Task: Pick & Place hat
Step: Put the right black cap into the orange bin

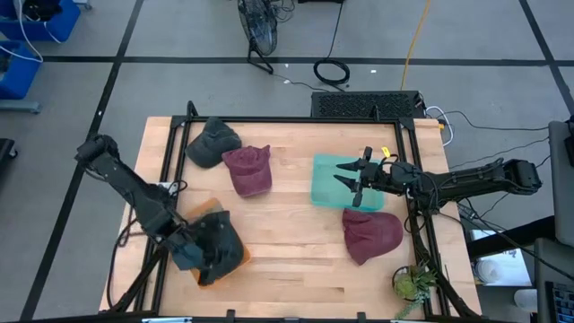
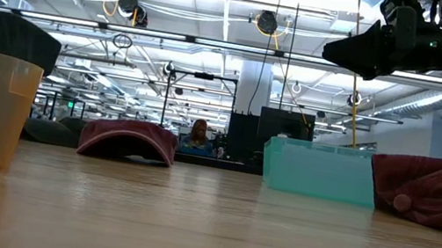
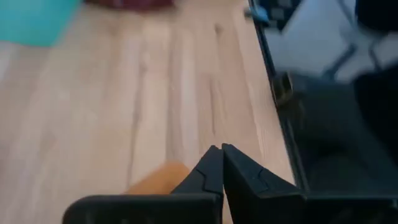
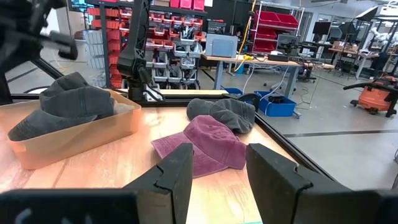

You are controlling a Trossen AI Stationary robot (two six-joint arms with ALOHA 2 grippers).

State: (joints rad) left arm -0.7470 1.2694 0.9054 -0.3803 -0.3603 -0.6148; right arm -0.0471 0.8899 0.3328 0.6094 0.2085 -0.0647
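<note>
From above, the wooden table (image 1: 287, 242) carries four hats and two bins, and the teal bin (image 1: 330, 179) serves well as a marker. A maroon hat (image 1: 248, 169) lies to the left of the teal bin, with a dark grey hat (image 1: 212, 144) just beyond it toward the table's far left corner; a second maroon hat (image 1: 371, 234) lies just in front of the teal bin, near the right edge. Well apart from the teal bin, at the near left of the table, an orange bin (image 1: 208, 235) holds another dark hat (image 1: 221, 247), and the left gripper (image 1: 190, 254) sits right at that bin. Only the left wrist view shows its fingers (image 3: 239, 177) pressed together with nothing between them, above the orange rim and bare wood. The right gripper (image 1: 356, 179) hangs over the teal bin; the right wrist view shows its fingers (image 4: 174, 177) standing part open and empty, and looks across to the orange bin with the dark hat resting inside. The table-level view adds height: the right gripper (image 2: 365, 53) hovers well above the teal bin, clear of it.
</note>
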